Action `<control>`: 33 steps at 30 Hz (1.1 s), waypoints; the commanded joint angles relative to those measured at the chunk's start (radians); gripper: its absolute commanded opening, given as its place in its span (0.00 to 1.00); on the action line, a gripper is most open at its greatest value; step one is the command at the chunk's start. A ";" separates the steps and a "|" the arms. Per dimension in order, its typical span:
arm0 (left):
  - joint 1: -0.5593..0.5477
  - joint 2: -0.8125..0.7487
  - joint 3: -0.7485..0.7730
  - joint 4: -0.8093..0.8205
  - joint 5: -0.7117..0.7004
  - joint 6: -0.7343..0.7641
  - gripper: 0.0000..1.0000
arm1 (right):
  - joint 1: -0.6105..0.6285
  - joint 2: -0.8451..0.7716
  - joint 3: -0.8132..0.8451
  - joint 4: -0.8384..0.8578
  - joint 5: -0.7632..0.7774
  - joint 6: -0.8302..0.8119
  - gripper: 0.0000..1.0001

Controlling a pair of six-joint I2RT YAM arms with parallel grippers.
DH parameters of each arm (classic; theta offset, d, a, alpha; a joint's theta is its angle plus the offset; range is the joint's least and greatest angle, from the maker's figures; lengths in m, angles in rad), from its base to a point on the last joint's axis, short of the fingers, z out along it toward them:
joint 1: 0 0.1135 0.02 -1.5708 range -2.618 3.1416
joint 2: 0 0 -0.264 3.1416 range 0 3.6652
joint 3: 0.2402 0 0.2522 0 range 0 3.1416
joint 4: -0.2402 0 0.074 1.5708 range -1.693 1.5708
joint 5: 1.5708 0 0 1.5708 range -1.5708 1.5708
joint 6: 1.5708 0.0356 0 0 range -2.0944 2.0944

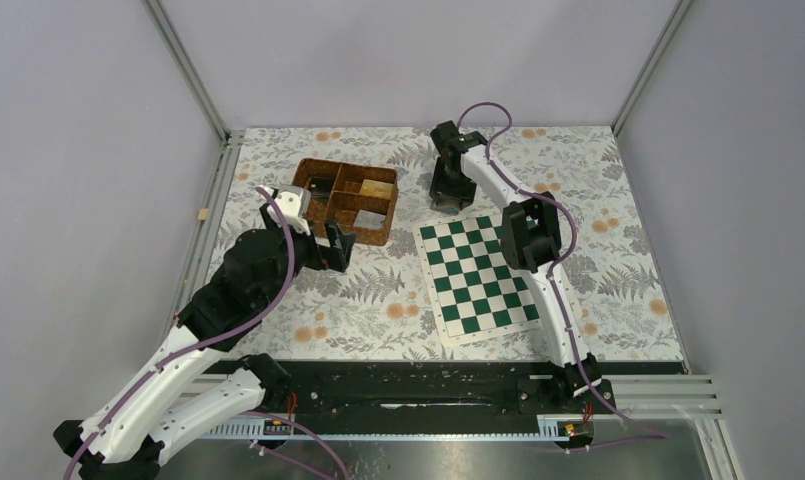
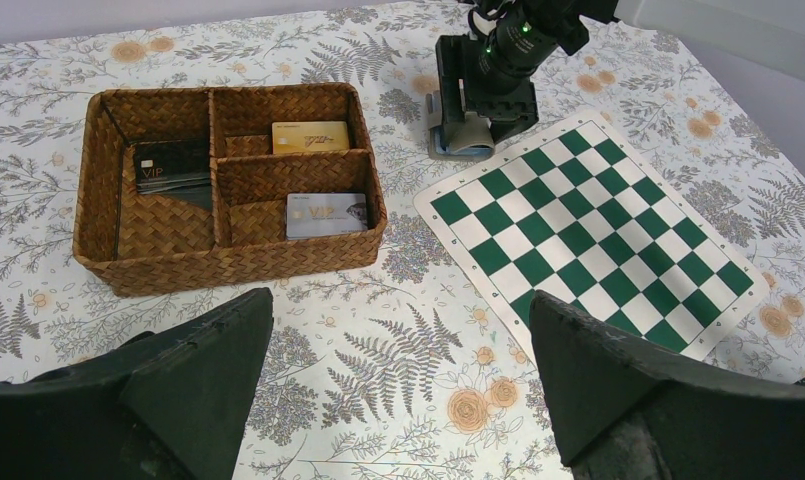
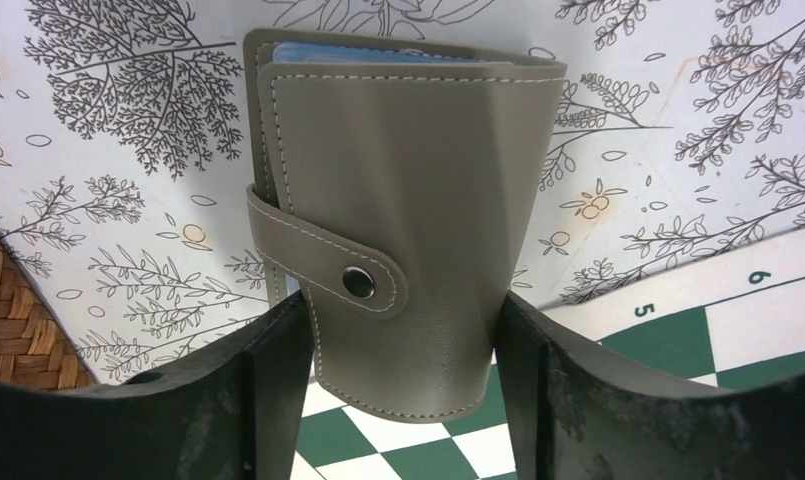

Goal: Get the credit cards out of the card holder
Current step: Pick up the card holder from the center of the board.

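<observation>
The grey card holder (image 3: 408, 190) sits closed between my right gripper's (image 3: 398, 312) fingers, its snap strap (image 3: 356, 282) fastened. Both fingers press its side edges and the cover bows outward; a light blue inside edge (image 3: 378, 55) shows at its far end. It lies just beyond the chessboard's far left corner (image 2: 460, 138), under the right gripper (image 1: 450, 192). Credit cards lie in the wicker basket: a black (image 2: 173, 165) stack, one gold (image 2: 310, 136), one silver (image 2: 326, 214). My left gripper (image 2: 400, 300) hovers open over the flowered cloth, near the basket's front.
The brown wicker compartment basket (image 1: 313, 170) stands at the back left of the table. A green and white chessboard mat (image 1: 478, 280) lies right of centre. Grey walls and metal posts enclose the table.
</observation>
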 commanded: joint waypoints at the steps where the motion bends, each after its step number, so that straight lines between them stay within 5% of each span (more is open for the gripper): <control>1: 0.003 -0.003 0.035 0.018 -0.012 -0.007 0.98 | -0.008 -0.098 0.006 0.035 0.054 -0.057 0.65; 12: 0.004 0.016 0.031 0.016 -0.060 -0.017 0.98 | -0.013 -0.378 -0.181 0.095 0.035 -0.170 0.63; 21: 0.004 0.045 0.004 -0.134 0.101 -0.345 0.94 | 0.067 -0.904 -0.837 0.312 -0.080 -0.170 0.60; 28: 0.005 -0.008 -0.166 0.000 0.355 -0.546 0.86 | 0.285 -1.288 -1.391 0.638 -0.262 -0.012 0.60; 33: 0.004 -0.020 -0.298 0.134 0.427 -0.626 0.80 | 0.480 -1.364 -1.602 0.889 -0.281 0.080 0.60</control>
